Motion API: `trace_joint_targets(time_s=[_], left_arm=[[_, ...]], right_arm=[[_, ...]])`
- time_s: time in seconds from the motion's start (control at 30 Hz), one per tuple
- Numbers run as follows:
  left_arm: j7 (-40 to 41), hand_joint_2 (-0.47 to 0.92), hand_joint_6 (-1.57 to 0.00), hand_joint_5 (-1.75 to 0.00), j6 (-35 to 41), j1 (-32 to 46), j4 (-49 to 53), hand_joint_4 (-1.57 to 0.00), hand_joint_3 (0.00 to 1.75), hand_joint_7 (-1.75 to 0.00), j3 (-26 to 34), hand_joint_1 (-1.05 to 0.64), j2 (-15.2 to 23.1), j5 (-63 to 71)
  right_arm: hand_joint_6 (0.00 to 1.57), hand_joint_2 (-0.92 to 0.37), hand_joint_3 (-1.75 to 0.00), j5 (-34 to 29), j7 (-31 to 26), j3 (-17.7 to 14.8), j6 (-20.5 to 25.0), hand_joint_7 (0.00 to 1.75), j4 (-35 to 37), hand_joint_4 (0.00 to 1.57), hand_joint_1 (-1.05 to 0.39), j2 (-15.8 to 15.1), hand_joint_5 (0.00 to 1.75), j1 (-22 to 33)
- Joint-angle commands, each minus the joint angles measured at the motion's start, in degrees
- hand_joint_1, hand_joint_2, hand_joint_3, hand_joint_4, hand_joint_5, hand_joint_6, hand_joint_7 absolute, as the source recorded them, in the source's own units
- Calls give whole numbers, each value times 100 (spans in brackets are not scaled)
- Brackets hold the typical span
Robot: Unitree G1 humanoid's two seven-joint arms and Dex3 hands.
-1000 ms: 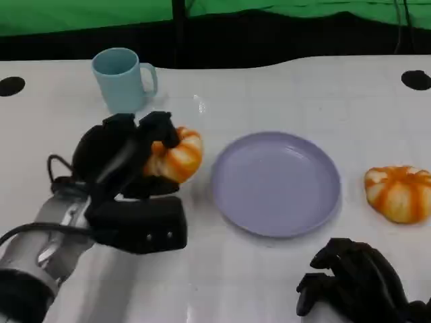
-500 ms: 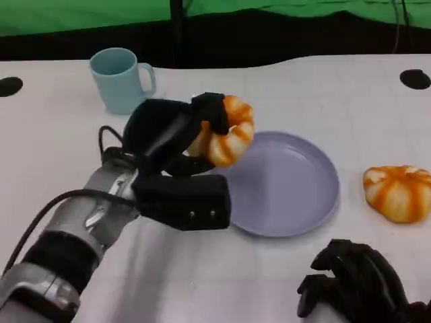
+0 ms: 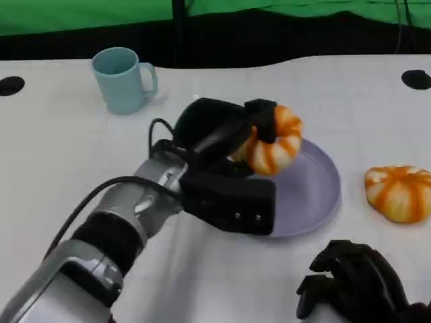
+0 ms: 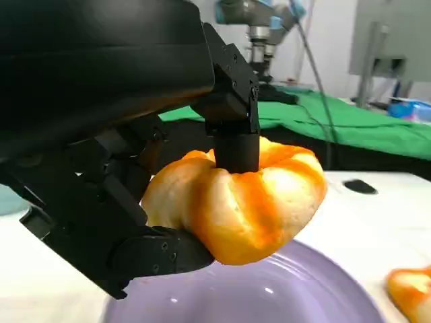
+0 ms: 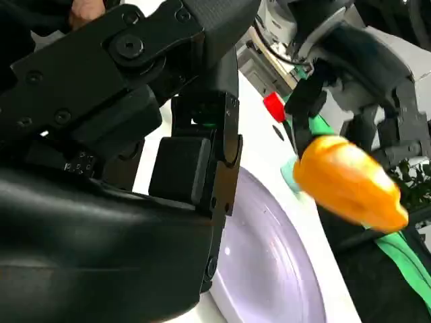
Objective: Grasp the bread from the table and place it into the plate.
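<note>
Bread (image 3: 273, 145) gripped in left hand (image 3: 225, 134), black fingers (image 4: 232, 124) pressed over top and a lower one curled beneath, orange-and-cream roll lifted clear of table (image 3: 60, 155); held above left part of lilac plate (image 3: 316, 192), not touching it, plate surface visible directly underneath in left wrist view. Silver left forearm (image 3: 114, 225) stretched diagonally from lower left toward plate, black wrist block hanging over plate's near-left rim. Right hand (image 3: 357, 282) low at near right edge of table, fingers curled inward with nothing in them, well apart from plate; in right wrist view same hand seen close with plate beyond its fingers and held bread hanging above plate's far side. Second bread roll (image 3: 399, 193) lying on table just right of plate, apart from its rim. Light blue mug (image 3: 121, 79) upright at far left of table, handle pointing right, well away from held bread. Green cloth (image 3: 81, 13) behind table's far edge, black round marks at far left and far right corners of tabletop
</note>
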Motion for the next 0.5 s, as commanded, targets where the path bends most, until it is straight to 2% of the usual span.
trace_joint_targets(time_s=[0.03,0.2,0.27,0.3,0.37,0.5], left_arm=[[-54,60,-68,-175,15,-244,235,-88,93,-152,-87,-31,-94,17],[-331,65,-65,-175,48,-392,468,-85,85,-153,-159,-29,-192,-27],[-581,75,-69,-170,-5,-425,552,-74,68,-125,-111,-28,-222,-154],[-724,78,-71,-168,-14,-442,576,-73,64,-118,-111,-27,-216,-185],[-859,88,-74,-139,-16,-457,586,-68,41,-81,-115,-32,-201,-199],[-921,92,-77,-130,-13,-462,579,-67,35,-69,-110,-33,-195,-210]], right_arm=[[157,-74,-1,-10,-52,-1,-35,37,-89,156,-104,-27,76,93],[157,-74,0,-3,-45,7,-33,37,-106,155,-104,-7,78,102],[157,-74,0,-13,-59,13,-47,38,-105,155,-104,8,79,103],[157,-74,0,-16,-51,16,-56,38,-103,155,-104,7,79,104],[157,-75,0,-18,-37,20,-65,38,-99,155,-104,3,79,105],[157,-75,0,-18,-35,22,-69,38,-97,155,-104,2,79,105]])
